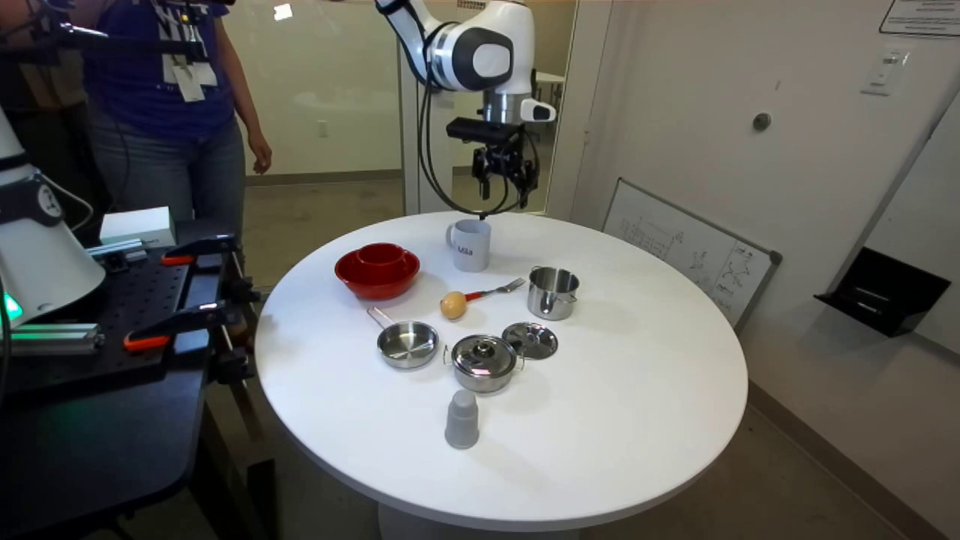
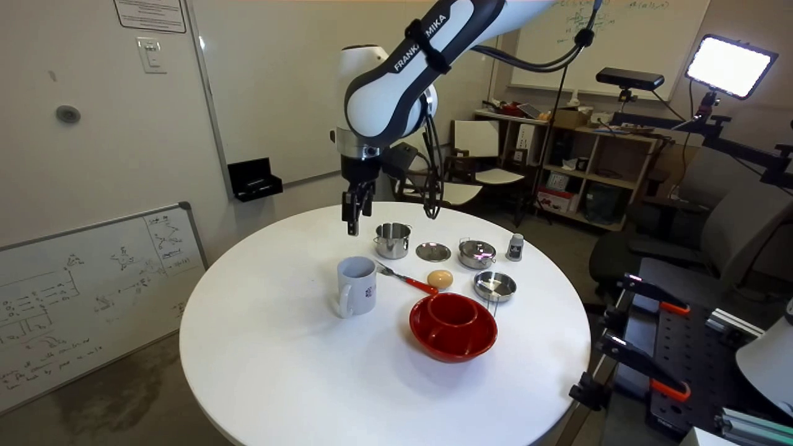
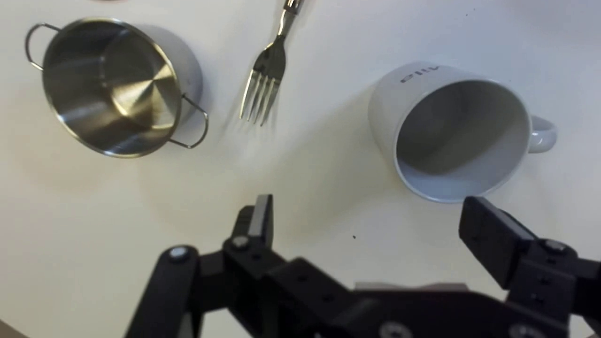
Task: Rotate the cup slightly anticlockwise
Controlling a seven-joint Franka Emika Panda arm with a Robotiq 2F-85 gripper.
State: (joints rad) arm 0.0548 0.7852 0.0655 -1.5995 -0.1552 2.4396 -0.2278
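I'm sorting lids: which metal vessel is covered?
The low pot beside the loose lid: a second lid covers it; the tall pot and pan are open.

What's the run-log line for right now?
hand: open, empty, above table | cup: upright, ungrasped, handle facing away from open steel pot | turn progress: cannot tell

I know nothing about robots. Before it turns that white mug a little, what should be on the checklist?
1. Mug upright on the table: ok, in both exterior views.
2. Jaws open: ok, spread apart, nothing held.
3. Mug between the jaws: not ok; it sits off-centre, beyond them, in the wrist view.
4. Handle visible: ok, pointing away from the steel pot there.
5. Mug apart from pot and fork: ok, gaps show there too.
6. How easily the mug slides: cannot tell.
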